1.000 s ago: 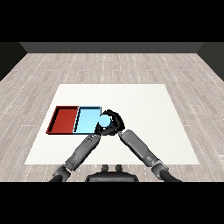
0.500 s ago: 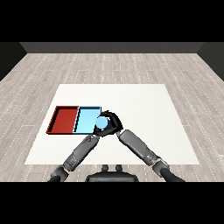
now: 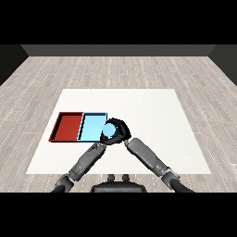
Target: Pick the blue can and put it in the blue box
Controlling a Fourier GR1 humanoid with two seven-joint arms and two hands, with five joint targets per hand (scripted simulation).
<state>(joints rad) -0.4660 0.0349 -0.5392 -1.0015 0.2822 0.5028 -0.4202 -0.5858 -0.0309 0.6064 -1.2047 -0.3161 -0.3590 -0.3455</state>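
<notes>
Right hand (image 3: 119, 130) curled round blue can (image 3: 109, 131) at blue tray's (image 3: 91, 126) right rim; best carried fully inside before release.

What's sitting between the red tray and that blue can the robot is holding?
In the head view, the light blue tray lies between them: the red tray borders its left side, and the blue can, held in the right hand, is at its right edge.
</notes>
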